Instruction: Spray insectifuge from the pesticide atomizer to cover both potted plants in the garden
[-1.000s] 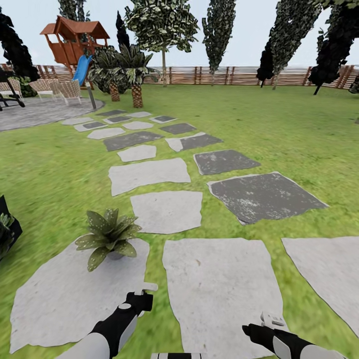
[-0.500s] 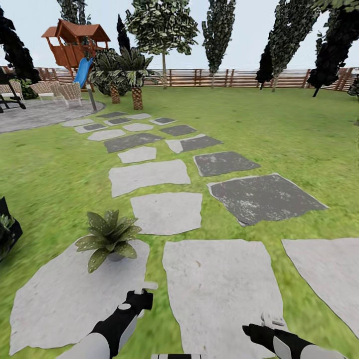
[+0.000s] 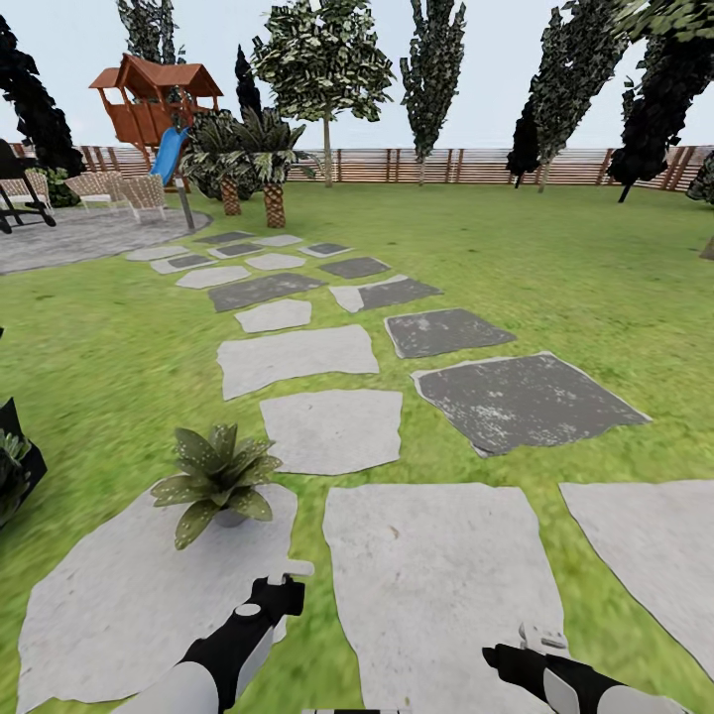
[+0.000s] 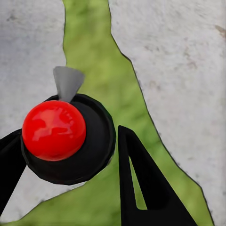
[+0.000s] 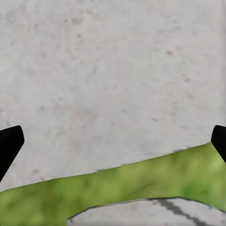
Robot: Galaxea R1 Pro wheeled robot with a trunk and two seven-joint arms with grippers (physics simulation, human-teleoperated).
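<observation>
My left gripper (image 3: pixel 279 592) is shut on the pesticide atomizer (image 3: pixel 291 571), whose pale nozzle pokes out past the fingers. In the left wrist view the atomizer (image 4: pixel 54 129) shows a red round cap on a black disc with a grey nozzle, between the two black fingers of the left gripper (image 4: pixel 70 133). One potted plant (image 3: pixel 216 480), a low rosette of pointed green leaves, sits on a pale stepping stone (image 3: pixel 119 595) just ahead and left of that gripper. My right gripper (image 3: pixel 532 641) hovers low over another stone, and in its wrist view the right gripper (image 5: pixel 115 136) is open and empty.
A dark planter with greenish leaves (image 3: pixel 14 466) sits at the left edge. Stepping stones (image 3: pixel 332 428) lead across the lawn toward palms (image 3: pixel 270 149), a paved patch with chairs (image 3: pixel 79 230), a wooden playhouse with a slide (image 3: pixel 154 104) and the slatted fence (image 3: pixel 446 166).
The whole picture has slid down a little, so the camera has moved. Both grippers hold the same places and the left one still grips the atomizer.
</observation>
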